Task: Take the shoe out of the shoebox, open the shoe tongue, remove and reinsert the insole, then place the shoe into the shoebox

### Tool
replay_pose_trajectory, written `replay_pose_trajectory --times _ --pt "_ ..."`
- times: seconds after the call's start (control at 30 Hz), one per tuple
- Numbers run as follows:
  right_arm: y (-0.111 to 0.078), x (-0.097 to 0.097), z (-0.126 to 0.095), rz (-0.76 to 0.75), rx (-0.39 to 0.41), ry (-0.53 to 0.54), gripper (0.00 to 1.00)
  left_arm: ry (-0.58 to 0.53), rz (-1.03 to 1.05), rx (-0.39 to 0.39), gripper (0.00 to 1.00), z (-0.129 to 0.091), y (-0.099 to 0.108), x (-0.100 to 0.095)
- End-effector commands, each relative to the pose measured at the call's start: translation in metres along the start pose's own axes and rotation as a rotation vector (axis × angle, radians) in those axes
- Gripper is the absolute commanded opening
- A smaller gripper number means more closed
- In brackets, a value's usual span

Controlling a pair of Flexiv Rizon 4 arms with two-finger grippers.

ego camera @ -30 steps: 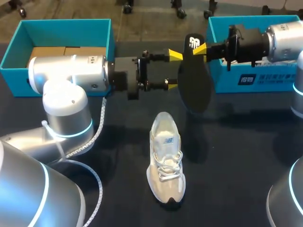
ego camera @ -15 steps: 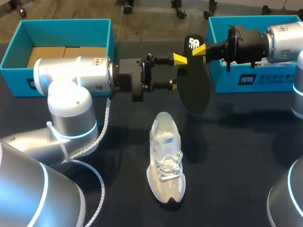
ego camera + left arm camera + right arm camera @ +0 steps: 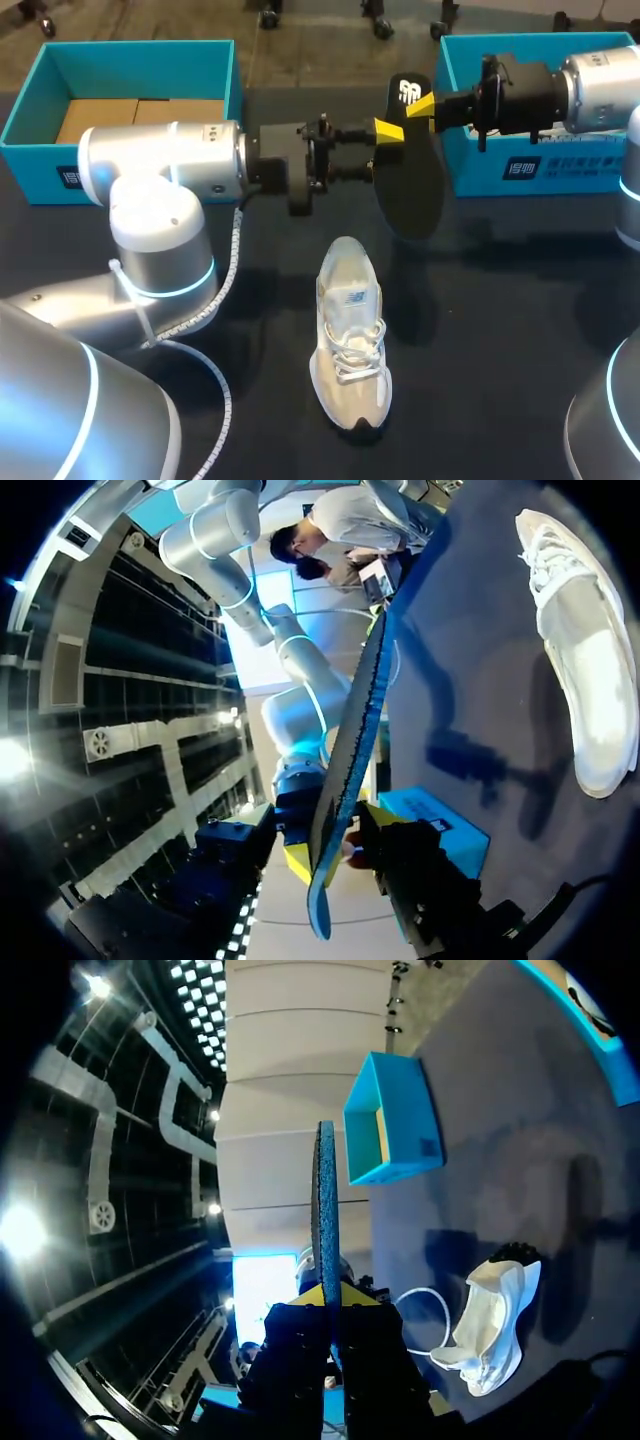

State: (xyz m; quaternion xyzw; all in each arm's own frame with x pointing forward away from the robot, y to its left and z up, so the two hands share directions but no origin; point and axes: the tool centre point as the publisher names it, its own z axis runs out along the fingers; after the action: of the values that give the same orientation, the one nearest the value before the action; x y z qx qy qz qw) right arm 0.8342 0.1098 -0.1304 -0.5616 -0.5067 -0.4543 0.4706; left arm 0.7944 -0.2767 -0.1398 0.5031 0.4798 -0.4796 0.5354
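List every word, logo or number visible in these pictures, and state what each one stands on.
Black foam insole: white logo at its heel end; a mark, no legible words.
Right teal cardboard shoebox: white print on a label on the front wall, reading 得物.
Left teal cardboard shoebox: front label partly hidden, unreadable.
White mesh sneaker: small tongue emblem, too blurred to read.

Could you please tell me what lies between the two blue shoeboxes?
The head view shows the black insole there, held at its top end by the right gripper, with the left gripper close beside it.
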Motion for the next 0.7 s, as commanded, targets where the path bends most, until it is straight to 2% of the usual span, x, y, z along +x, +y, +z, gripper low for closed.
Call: replay_pose_trajectory --times 0.03,0.27,0.37,0.53,0.6,0.63,0.67,0.7 --pt "0.0009 -0.0008 0.0022 -0.001 0.000 0.000 0.00 -0.008 0.010 -0.008 0.47 0.0058 -0.0003 -0.0011" --pt "0.0009 -0.0008 0.0022 -0.001 0.000 0.000 0.00 -0.004 0.015 -0.006 0.44 0.0111 -0.0003 -0.0010" --pt "0.0009 -0.0008 0.0022 -0.001 0.000 0.000 0.00 -0.005 0.015 -0.006 0.38 0.0116 -0.0005 -0.0015" --pt "0.0009 -0.0008 0.0022 -0.001 0.000 0.000 0.00 -0.004 0.020 -0.006 0.26 0.0116 -0.0004 -0.0025" --pt "0.0009 -0.0008 0.0022 -0.001 0.000 0.000 0.00 -0.002 0.022 -0.007 0.14 0.0116 -0.0003 -0.0027" --pt "0.0009 -0.0008 0.0022 -0.001 0.000 0.000 0.00 -0.001 0.023 -0.007 0.05 0.0115 -0.0003 -0.0027" --pt "0.0009 -0.0008 0.0022 -0.001 0.000 0.000 0.00 0.001 0.024 -0.007 0.00 0.0116 -0.0003 -0.0028" --pt "0.0009 -0.0008 0.0022 -0.001 0.000 0.000 0.00 0.002 0.024 -0.007 0.00 0.0116 -0.0003 -0.0027"
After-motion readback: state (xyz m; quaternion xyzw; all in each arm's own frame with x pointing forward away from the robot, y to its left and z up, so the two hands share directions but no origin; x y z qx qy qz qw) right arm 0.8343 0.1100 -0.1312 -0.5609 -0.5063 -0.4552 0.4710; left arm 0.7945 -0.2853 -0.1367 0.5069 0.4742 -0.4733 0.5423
